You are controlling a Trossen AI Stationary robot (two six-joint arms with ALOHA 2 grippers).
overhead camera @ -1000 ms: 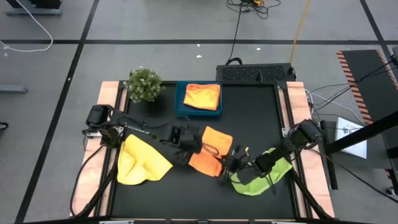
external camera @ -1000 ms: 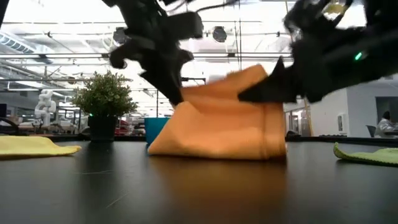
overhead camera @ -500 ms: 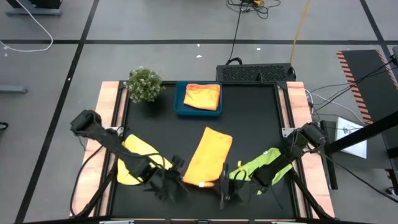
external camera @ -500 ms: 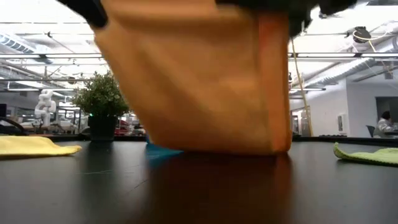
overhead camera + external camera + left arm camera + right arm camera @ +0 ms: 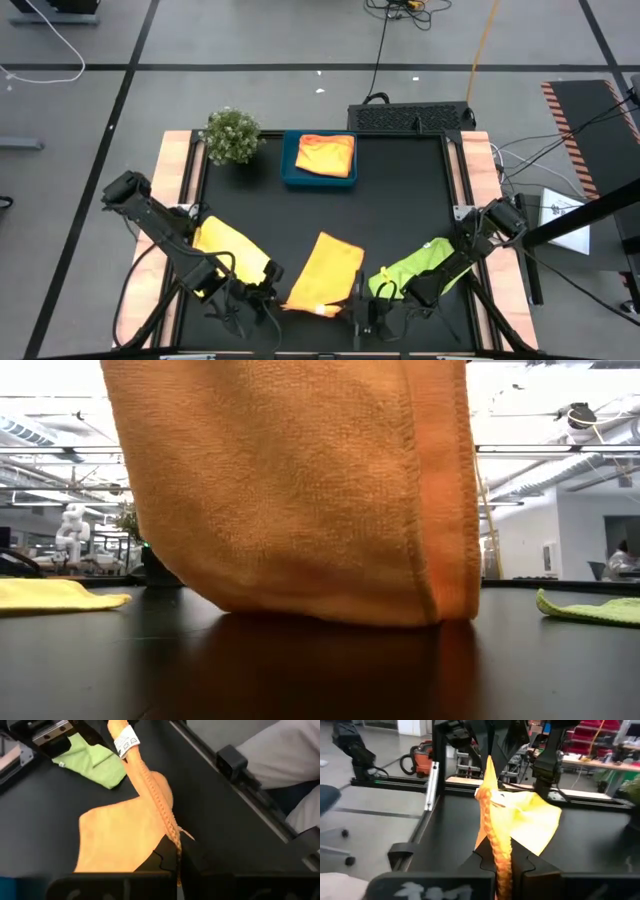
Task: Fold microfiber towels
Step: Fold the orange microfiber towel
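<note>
We look down on a black table, and the biggest thing in play is the orange towel, folded into a long strip near the front edge. Its long axis runs from the front edge back toward the blue tray, leaning a little to the right as it goes back. In the low view the orange towel hangs close before the camera, its lower fold touching the table and a doubled hem running vertically down its right side.

We see a yellow towel lying crumpled on the left side and a lime green towel crumpled on the right, both well apart from the tray. A further orange-yellow towel lies folded in the tray, and a small plant stands just beside the tray's left end.

The left gripper is pressed together on the orange towel's front left corner; the right gripper pinches its front right corner. From each wrist we see the towel's edge caught between the dark fingers and stretching away to the other gripper, with a white label at the far corner in the left wrist view.
</note>
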